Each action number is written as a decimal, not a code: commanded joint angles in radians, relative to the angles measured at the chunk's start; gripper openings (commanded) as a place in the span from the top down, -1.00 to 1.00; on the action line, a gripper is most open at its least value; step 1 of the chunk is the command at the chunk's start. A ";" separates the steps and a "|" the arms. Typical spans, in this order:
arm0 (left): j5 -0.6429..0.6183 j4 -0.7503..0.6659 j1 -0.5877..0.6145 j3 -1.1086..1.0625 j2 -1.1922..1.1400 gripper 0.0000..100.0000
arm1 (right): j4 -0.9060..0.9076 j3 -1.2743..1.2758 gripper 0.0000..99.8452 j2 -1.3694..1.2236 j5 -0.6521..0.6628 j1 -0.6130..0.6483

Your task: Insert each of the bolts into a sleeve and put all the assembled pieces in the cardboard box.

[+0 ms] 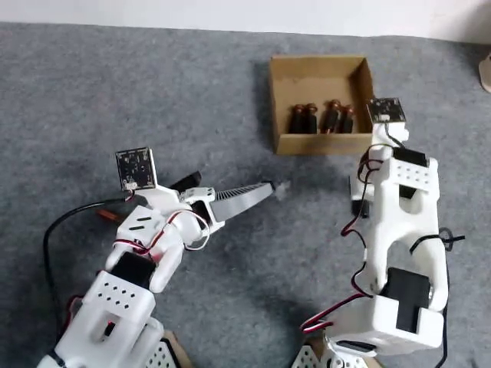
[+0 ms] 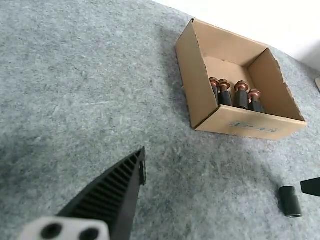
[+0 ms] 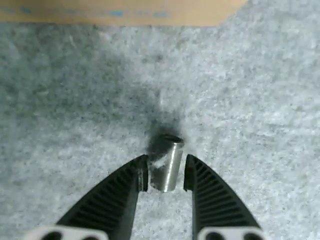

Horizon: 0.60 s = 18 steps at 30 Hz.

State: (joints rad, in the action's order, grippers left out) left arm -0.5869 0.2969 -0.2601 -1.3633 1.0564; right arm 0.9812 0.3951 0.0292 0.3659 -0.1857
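Note:
A short dark metal sleeve lies on the grey carpet, and the fingertips of my right gripper sit close on either side of it, open. The left wrist view shows the same sleeve with one right fingertip a little apart from it. The cardboard box stands at the back, holding several assembled copper-headed pieces in a row. My left gripper hovers over bare carpet left of the box, open and holding nothing. The right arm stands just in front of the box.
Grey carpet covers the whole table, with wide free room left of the box. A small orange-brown object lies half hidden beside the left arm. The box's front wall stands a short way behind the sleeve.

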 commanded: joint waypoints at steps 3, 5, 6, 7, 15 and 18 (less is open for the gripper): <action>0.000 0.002 0.004 0.038 0.008 -0.25 | -0.019 -0.013 0.78 -0.065 0.014 -0.021; 0.000 0.002 0.004 0.038 0.008 -0.25 | -0.053 -0.013 0.78 -0.107 0.014 -0.031; 0.000 0.002 0.004 0.038 0.008 -0.25 | -0.064 -0.013 0.78 -0.125 0.014 -0.039; 0.000 0.002 0.004 0.038 0.008 -0.25 | -0.071 -0.013 0.78 -0.142 0.014 -0.042; 0.002 0.002 0.005 0.038 0.008 -0.25 | -0.142 -0.015 0.78 -0.249 0.014 -0.045; 0.002 -0.048 0.010 0.042 0.008 -0.25 | -0.179 -0.013 0.80 -0.286 0.015 -0.045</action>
State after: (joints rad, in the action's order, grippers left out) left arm -0.5869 0.2969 -0.2601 -1.3633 1.0564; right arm 0.8523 0.3920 -0.2179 0.3659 -0.2194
